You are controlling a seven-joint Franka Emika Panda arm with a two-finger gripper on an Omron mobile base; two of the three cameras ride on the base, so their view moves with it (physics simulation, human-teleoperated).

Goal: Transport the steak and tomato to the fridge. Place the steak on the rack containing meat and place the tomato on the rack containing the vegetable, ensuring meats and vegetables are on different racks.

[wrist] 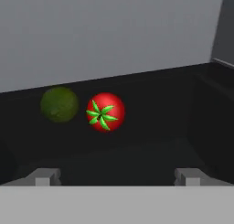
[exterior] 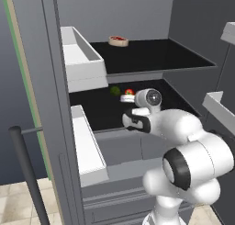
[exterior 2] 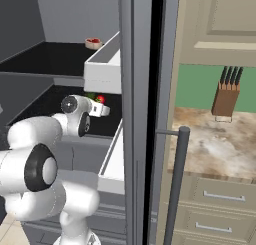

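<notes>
While hand view shows end effector [wrist: 117, 176] spread wide, tomato [wrist: 105, 111] free, base views add steak [exterior: 118, 40] above.

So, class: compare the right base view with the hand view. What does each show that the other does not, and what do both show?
Right base view alone: a knife block on a marbled counter, a fridge door handle, the steak on the upper rack, and the robot arm.

Hand view alone: the open gripper, holding nothing, with its two fingertips apart.

Shared: the tomato beside a round green vegetable on the lower rack.
</notes>
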